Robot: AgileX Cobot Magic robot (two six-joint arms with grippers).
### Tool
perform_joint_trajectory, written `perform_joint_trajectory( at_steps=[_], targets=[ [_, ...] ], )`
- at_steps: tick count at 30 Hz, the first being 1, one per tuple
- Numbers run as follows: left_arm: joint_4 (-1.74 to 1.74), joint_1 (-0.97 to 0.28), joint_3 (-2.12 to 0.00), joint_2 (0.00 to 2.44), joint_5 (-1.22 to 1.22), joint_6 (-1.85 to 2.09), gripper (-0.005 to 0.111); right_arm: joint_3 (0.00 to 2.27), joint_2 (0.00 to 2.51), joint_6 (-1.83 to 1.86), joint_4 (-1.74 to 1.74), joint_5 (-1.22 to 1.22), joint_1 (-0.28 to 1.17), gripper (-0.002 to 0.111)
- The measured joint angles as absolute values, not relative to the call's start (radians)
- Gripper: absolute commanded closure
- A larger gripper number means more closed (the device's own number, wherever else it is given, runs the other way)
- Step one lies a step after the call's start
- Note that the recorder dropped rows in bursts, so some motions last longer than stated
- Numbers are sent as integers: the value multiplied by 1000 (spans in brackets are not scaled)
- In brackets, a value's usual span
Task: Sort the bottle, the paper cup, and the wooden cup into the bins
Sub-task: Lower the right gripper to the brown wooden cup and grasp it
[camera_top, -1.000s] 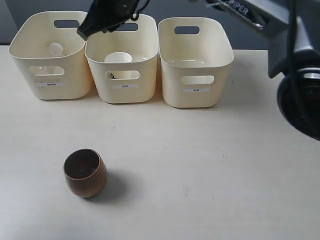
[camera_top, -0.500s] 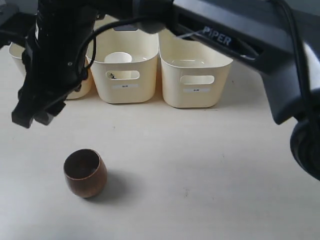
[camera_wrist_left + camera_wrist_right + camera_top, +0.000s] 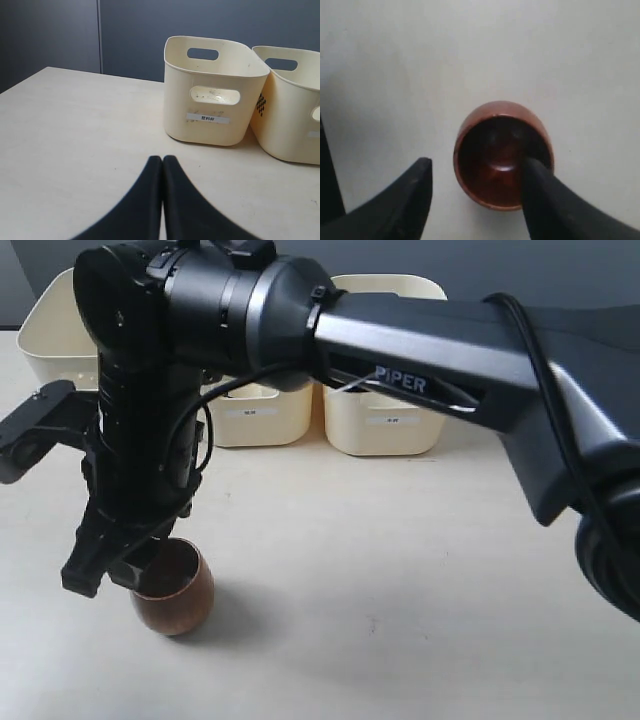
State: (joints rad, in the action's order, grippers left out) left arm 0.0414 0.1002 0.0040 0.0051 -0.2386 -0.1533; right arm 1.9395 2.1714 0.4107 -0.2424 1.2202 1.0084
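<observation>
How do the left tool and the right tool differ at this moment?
The left tool is shut, fingers pressed together; the right tool is open. The left holds nothing and points toward a bin; the right hovers over the wooden cup, neither finger inside. Both have dark, curved fingers.

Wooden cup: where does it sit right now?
The wooden cup stands upright on the table, low on the left of the exterior view, well in front of the bins. The right claw hovers open over it, neither finger inside.
</observation>
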Motion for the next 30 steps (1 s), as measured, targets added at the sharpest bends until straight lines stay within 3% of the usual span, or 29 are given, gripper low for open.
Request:
perform_joint_trajectory(
  at_steps=[21,24,27,30],
  targets=[
    [41,100,4,5,-239,-153,107,1907,2258,446,-224,1220,1044,58],
    [41,100,4,5,-239,-153,107,1907,2271,448,-203,1220,1047,77],
    [41,100,4,5,-239,-153,107,1907,2273,450,-194,1220,1047,108],
    [41,100,4,5,-239,-153,107,1907,2273,466,-192,1219,1047,108]
  ],
)
